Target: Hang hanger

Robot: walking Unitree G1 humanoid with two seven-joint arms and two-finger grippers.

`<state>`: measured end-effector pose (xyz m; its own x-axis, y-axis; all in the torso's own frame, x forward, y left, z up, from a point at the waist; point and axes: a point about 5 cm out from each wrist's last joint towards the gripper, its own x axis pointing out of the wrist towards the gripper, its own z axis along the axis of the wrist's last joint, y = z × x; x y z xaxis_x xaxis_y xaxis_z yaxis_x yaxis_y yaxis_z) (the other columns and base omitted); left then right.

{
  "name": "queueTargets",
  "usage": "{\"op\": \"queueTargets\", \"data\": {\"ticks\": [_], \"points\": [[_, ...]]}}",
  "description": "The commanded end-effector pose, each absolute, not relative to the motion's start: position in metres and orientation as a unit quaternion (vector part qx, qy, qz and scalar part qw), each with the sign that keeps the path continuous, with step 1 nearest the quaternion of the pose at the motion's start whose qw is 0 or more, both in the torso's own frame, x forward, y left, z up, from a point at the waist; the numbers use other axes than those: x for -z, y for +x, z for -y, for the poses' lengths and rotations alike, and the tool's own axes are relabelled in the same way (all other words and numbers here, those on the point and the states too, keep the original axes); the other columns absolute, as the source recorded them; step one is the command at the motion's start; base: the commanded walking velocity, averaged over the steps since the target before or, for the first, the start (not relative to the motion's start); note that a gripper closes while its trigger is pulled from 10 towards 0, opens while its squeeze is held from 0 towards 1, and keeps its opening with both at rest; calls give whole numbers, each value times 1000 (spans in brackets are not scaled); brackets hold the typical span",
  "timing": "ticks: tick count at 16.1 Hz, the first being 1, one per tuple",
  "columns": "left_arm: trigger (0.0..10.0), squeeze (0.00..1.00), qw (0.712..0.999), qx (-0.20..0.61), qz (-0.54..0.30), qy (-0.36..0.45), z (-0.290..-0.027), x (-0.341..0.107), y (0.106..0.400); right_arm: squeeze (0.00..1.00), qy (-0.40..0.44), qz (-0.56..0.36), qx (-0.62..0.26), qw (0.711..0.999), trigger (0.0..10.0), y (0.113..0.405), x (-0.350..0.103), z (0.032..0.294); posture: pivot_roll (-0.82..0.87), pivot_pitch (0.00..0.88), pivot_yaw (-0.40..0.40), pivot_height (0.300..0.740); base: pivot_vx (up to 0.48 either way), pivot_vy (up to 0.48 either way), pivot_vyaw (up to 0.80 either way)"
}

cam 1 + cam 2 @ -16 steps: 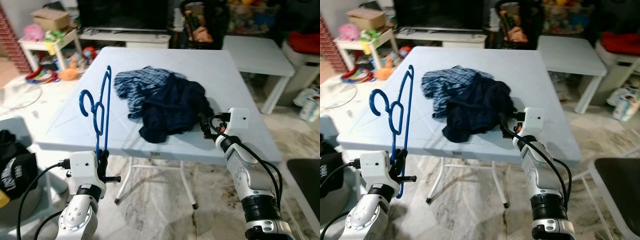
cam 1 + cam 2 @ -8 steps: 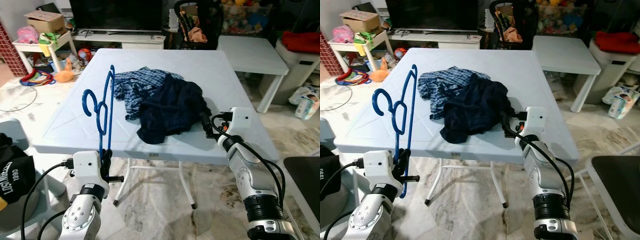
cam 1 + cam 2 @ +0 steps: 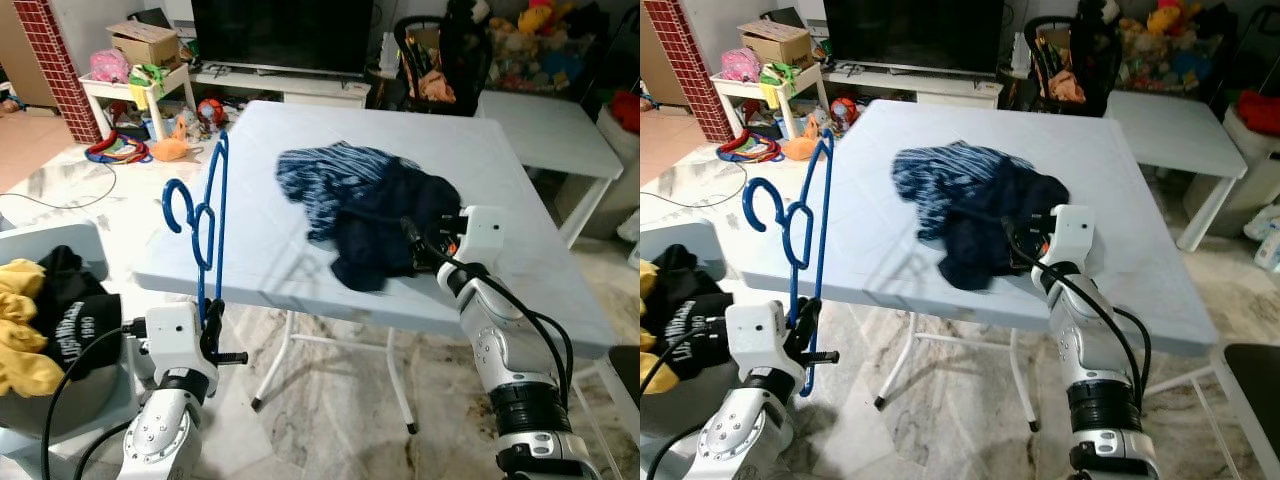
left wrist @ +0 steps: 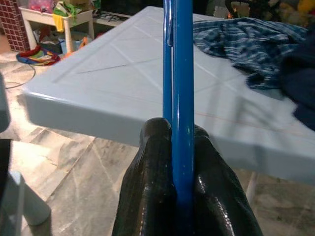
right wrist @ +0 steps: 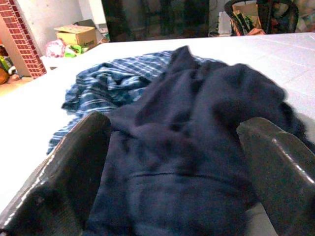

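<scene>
Left hand (image 3: 210, 318) low in the lower left of the head view, just off the near edge of the bench (image 3: 250, 200), fingers (image 4: 147, 196) pressed together on the bottom bar of a blue hanger (image 3: 205, 215). Hanger held on its side, hook curling toward the left of the frame, standing in front of the bench's near left corner.

Right hand (image 3: 412, 240) in the centre right of the frame, over the bench near its front edge, fingers (image 5: 64, 167) spread wide on either side of a dark navy garment (image 3: 395, 215); contact with the cloth not clear. Navy garment heaped mid-bench, overlapping a blue plaid shirt (image 3: 325, 175) that lies just behind and left of it.

Black and yellow clothing (image 3: 45, 320) piled in a grey bin at the lower left edge. Television (image 3: 275, 35) on a low white stand along the top; cardboard box (image 3: 145, 42) on a small white table, upper left. Second white table (image 3: 545, 135) at upper right.
</scene>
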<state>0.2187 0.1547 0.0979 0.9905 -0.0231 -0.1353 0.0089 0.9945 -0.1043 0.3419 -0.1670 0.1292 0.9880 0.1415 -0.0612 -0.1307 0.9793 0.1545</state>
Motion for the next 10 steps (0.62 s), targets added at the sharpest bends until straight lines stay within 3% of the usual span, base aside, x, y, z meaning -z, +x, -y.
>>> {"op": "queueTargets", "data": {"ticks": [1, 10], "points": [[10000, 0, 997, 12, -52, -53, -154, -105, 220, 0, 73, -31, -65, 995, 10000, 345, -133, 168, 54, 0, -28, 740, 0, 442, 0], [10000, 0, 997, 18, -51, -56, -151, -104, 222, 0, 70, -27, -66, 995, 10000, 348, -136, 168, 50, 0, -35, 740, 0, 449, 0]]}}
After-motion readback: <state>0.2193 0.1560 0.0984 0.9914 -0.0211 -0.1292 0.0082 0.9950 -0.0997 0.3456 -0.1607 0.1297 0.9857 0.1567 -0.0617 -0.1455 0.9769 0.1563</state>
